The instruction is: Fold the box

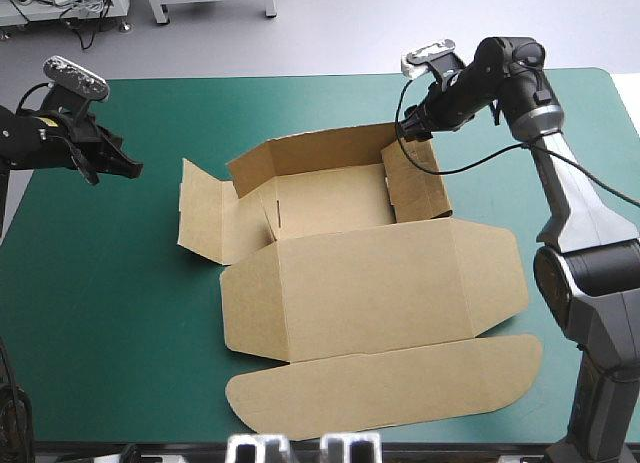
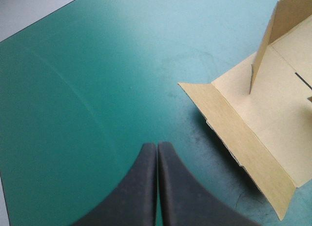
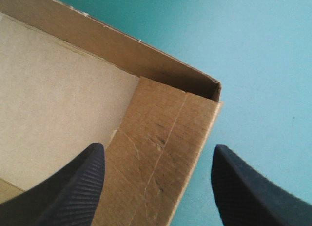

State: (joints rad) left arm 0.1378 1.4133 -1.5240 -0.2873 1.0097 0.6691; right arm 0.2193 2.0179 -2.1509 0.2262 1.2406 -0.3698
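Note:
The brown box (image 1: 350, 283) lies in the middle of the teal-green table, its far wall and right side wall raised, its left flap (image 1: 205, 213) splayed outward and its lid flat toward the near edge. My right gripper (image 1: 412, 131) hovers open over the box's far right corner (image 3: 207, 92), one finger above the inner side, the other outside over the cover. My left gripper (image 1: 128, 168) is shut and empty, off to the left of the box. In the left wrist view the left gripper (image 2: 157, 147) points at bare cover, with the left flap (image 2: 243, 143) ahead and to one side.
The lid's rounded tuck flap (image 1: 390, 383) reaches close to the table's near edge. Open teal-green cover (image 1: 100, 303) stretches left of the box and along the far edge (image 1: 250, 93).

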